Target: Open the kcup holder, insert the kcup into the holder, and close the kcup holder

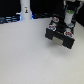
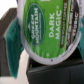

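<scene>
Green foil lid reading "Green Mountain Dark Magic" fills the wrist view: the kcup (image 2: 44, 31) sits pinched between the gripper's (image 1: 69, 20) fingers (image 2: 11, 37), held just above the dark kcup holder (image 1: 60, 36). In the exterior view the arm hangs over that holder on the white table (image 1: 25, 57); a white post (image 1: 25, 11) stands well apart at the exterior view's left.

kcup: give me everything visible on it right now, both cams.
The kcup fills the wrist view: round green foil lid printed "Green Mountain" and "Dark Magic", pale rim, tilted toward the camera. Teal gripper fingers press its sides, so it looks held. Dark holder parts sit just below it; contact cannot be told. In the exterior view it is only a small blurred spot at the gripper, above the kcup holder.
</scene>
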